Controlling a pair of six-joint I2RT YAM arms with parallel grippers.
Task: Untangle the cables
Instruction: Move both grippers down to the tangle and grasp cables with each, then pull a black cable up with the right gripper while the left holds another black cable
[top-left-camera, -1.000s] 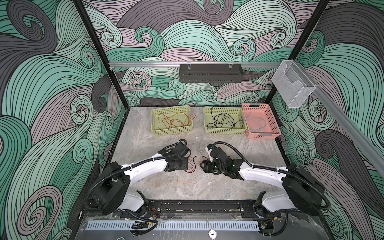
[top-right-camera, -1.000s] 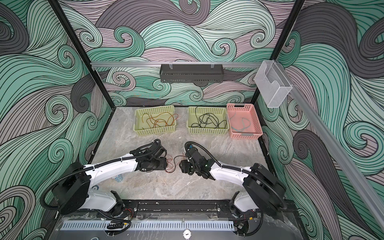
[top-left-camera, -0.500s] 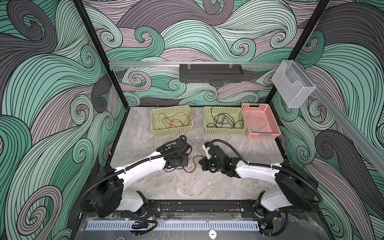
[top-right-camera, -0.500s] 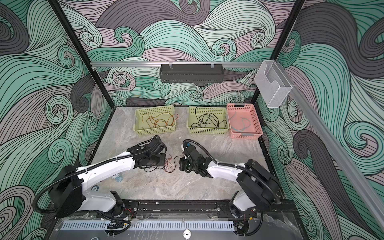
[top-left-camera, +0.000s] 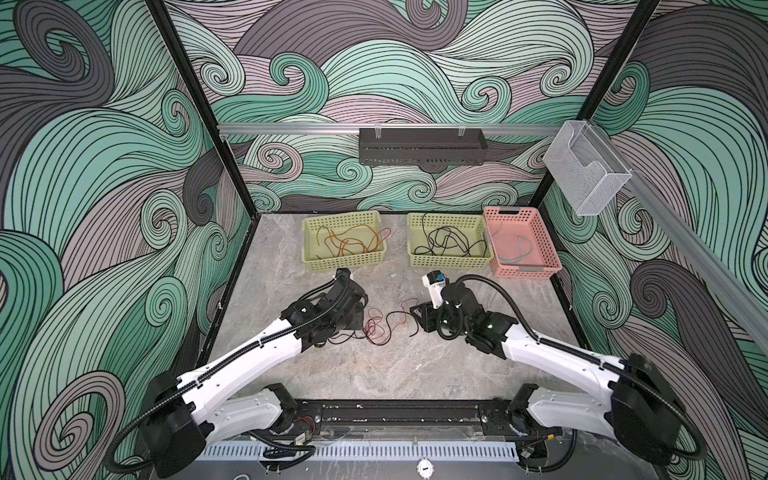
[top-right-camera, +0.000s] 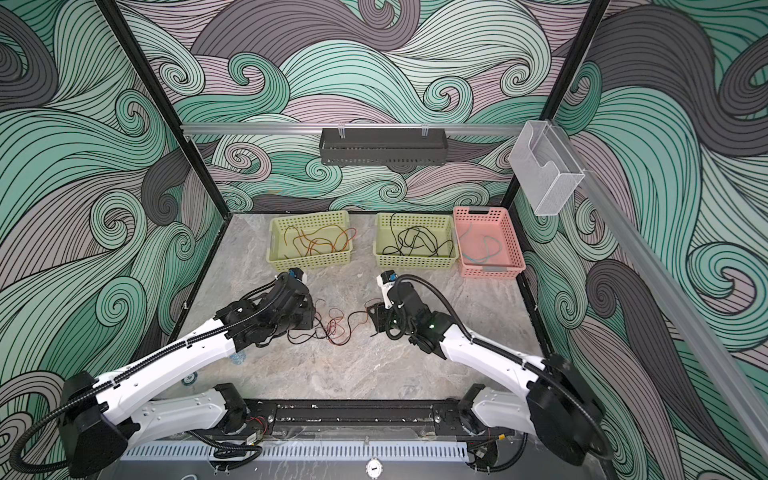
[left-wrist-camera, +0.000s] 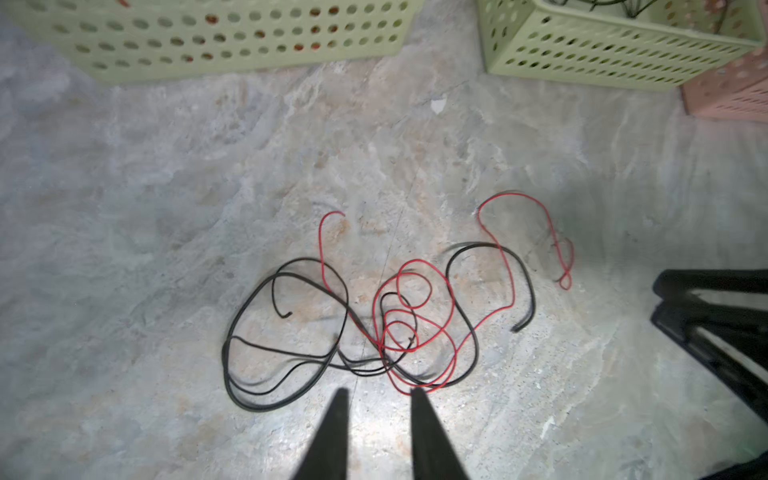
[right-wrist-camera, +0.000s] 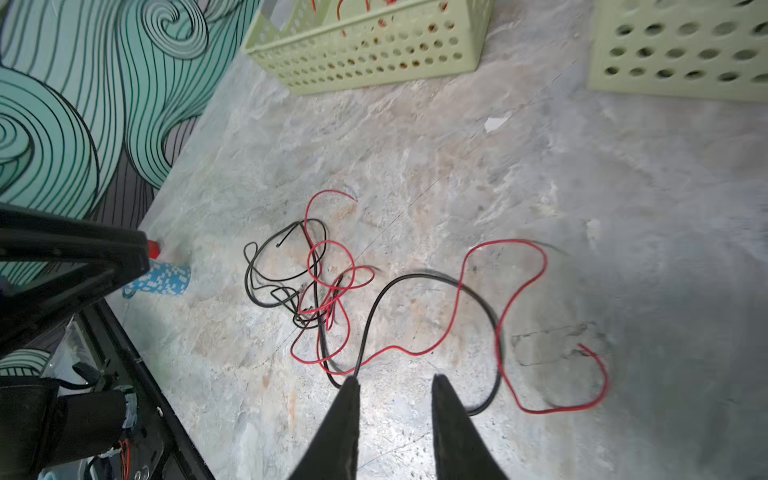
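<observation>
Two claws: left claw (left-wrist-camera: 376, 392) and right claw (right-wrist-camera: 392, 378), each with jaws parted, nothing between them, close above the desk (top-left-camera: 374, 374).
Loose tangle: red and black cables (left-wrist-camera: 386, 328) knotted together, lying on the desk between both claws, just ahead of the fingertips.
Right claw contact: one black strand running behind a fingertip; touching or not, cannot tell.
Left green basket (top-left-camera: 345, 261): red-orange cables (top-left-camera: 349, 243) inside.
Middle green basket (top-left-camera: 449, 261): black cables (top-left-camera: 446, 243) inside.
Pink basket (top-left-camera: 525, 271): pale teal cables (top-left-camera: 517, 251) inside; just beside the middle one.
</observation>
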